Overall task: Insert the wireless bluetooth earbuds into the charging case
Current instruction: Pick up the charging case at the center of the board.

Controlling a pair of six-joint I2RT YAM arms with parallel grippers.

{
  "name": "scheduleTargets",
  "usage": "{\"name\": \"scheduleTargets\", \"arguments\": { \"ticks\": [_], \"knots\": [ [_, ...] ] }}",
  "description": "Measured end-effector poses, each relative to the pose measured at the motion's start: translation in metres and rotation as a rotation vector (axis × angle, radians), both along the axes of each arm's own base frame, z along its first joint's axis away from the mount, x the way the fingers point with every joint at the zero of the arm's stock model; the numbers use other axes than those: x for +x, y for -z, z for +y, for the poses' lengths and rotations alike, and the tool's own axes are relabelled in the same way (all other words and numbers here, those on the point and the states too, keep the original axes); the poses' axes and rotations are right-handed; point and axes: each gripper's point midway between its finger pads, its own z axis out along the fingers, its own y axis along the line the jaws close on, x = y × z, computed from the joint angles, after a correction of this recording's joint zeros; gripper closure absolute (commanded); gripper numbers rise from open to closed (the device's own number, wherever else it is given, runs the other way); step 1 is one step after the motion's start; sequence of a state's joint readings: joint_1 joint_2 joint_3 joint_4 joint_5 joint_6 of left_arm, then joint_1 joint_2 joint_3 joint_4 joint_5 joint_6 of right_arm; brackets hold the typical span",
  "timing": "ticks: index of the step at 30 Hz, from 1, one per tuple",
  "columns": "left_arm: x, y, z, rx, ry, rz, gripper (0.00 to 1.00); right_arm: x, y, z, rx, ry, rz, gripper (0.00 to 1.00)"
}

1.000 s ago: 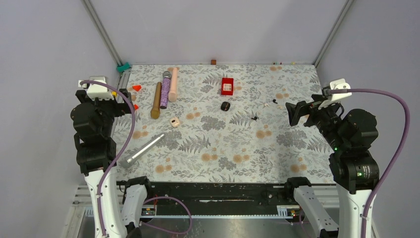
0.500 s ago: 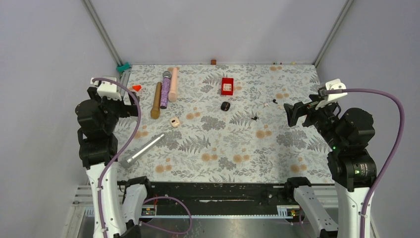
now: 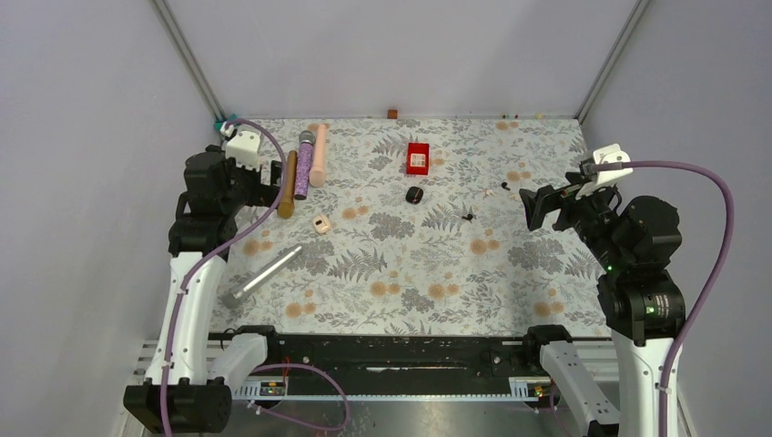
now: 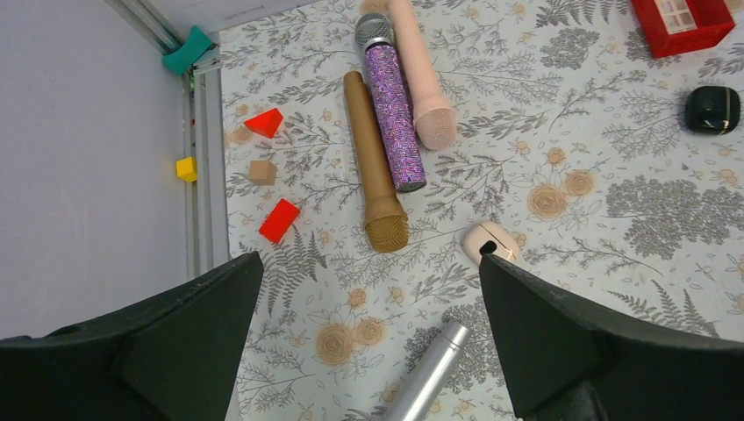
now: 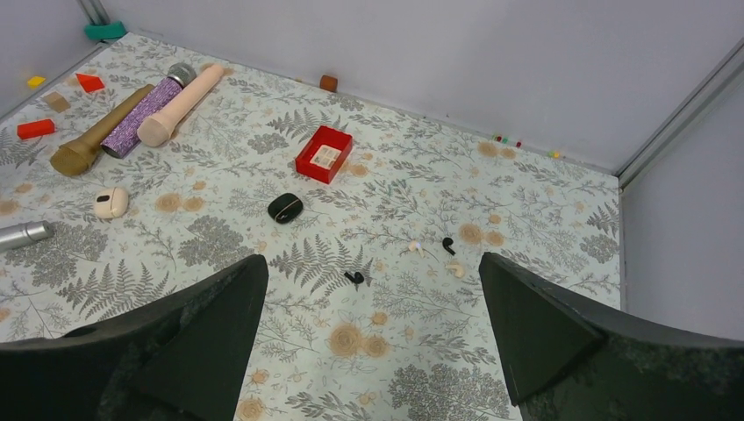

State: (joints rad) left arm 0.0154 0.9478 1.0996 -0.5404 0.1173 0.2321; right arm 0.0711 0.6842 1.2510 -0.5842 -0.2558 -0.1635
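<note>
Four tiny earbuds lie right of centre on the floral table: a black earbud, another black earbud, and two whitish earbuds. Both black earbuds also show in the top view. A black charging case sits mid-table. A pinkish-white case lies to its left. My left gripper hovers open beside the microphones' near ends. My right gripper hovers open just right of the earbuds. Neither holds anything.
At the back left lie a gold microphone, a glittery purple one and a pink one. A silver microphone lies nearer. A red box sits behind the black case. Red blocks lie by the left rail.
My left arm has swung down and to the right, towards the microphones. My right gripper has crept slightly left. Both stay open.
</note>
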Motion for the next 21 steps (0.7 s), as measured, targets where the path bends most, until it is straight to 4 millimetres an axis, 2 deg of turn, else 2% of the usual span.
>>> {"name": "scheduleTargets", "arguments": {
  "ticks": [6, 9, 15, 21],
  "knots": [
    [0.015, 0.003, -0.007, 0.036, 0.010, 0.032, 0.01, 0.003, 0.001, 0.001, 0.001, -0.004, -0.001, 0.02],
    [0.024, 0.006, -0.008, 0.047, 0.018, 0.047, 0.01, 0.001, 0.003, 0.008, 0.005, -0.048, 0.031, 0.02],
    [0.042, 0.032, -0.008, 0.062, 0.022, 0.117, 0.01, -0.001, 0.009, 0.023, 0.024, -0.132, 0.083, 0.02],
    [0.059, 0.067, -0.010, 0.065, 0.031, 0.203, 0.02, 0.004, 0.036, 0.031, 0.043, -0.175, 0.165, 0.01]
  ]
}}
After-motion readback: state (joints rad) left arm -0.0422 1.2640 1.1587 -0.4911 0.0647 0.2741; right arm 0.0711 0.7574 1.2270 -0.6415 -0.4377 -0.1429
